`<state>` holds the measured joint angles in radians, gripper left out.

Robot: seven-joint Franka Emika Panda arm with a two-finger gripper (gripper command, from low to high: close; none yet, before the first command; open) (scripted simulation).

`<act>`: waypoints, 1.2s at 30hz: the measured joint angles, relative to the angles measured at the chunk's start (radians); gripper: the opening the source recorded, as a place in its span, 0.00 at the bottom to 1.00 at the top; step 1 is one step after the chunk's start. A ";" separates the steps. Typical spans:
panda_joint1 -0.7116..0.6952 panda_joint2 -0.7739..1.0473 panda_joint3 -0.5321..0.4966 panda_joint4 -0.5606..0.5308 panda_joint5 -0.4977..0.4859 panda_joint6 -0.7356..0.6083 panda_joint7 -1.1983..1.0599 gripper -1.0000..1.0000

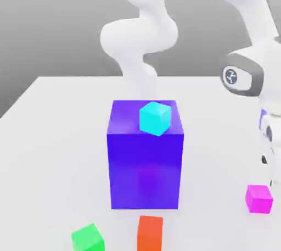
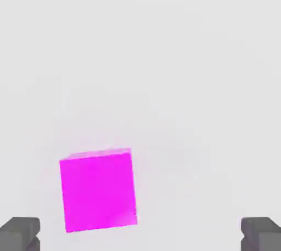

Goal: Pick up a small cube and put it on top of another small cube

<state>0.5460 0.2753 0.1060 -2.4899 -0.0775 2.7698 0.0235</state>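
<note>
I have the gripper (image 2: 140, 236) hanging over the magenta cube (image 2: 99, 189), jaws spread wide and holding nothing; in the hand view the two dark grey fingertips (image 2: 19, 233) sit at opposite corners of the picture with bare tabletop between them. The cube lies inside that gap but off-centre, close to one finger and well clear of the other, and its edges are turned slightly against the line of the jaws. My reading is that I need to shift across and square up before descending, otherwise one pad would meet the cube first and push it. In the exterior view the same magenta cube (image 1: 259, 198) rests on the white table (image 1: 49, 134) at the exterior view's right, directly below the arm's white wrist (image 1: 244, 74). Its target, the green cube (image 1: 88, 238), sits on the table at the front towards the exterior view's left, well apart from the magenta one, with the orange-red cube (image 1: 150, 233) just beside it. The big blue-violet block (image 1: 145, 159) stands in the middle and carries the cyan cube (image 1: 155, 118) on its top face. I judge the carry should run in front of the block rather than over it. All pieces are plain, flat-shaded, sharp-edged solids with no markings; the block looks faintly glossy. The table is matte and featureless. Green's top face is bare, ready to receive.
</note>
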 joint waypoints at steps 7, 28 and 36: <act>0.030 0.139 -0.033 0.025 -0.036 0.107 0.020 0.00; -0.333 -0.078 -0.299 0.066 0.143 -0.159 0.001 0.00; -0.487 0.074 -0.345 0.126 0.268 -0.075 -0.048 1.00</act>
<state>0.0592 0.3491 -0.2387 -2.3635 0.1907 2.6951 -0.0244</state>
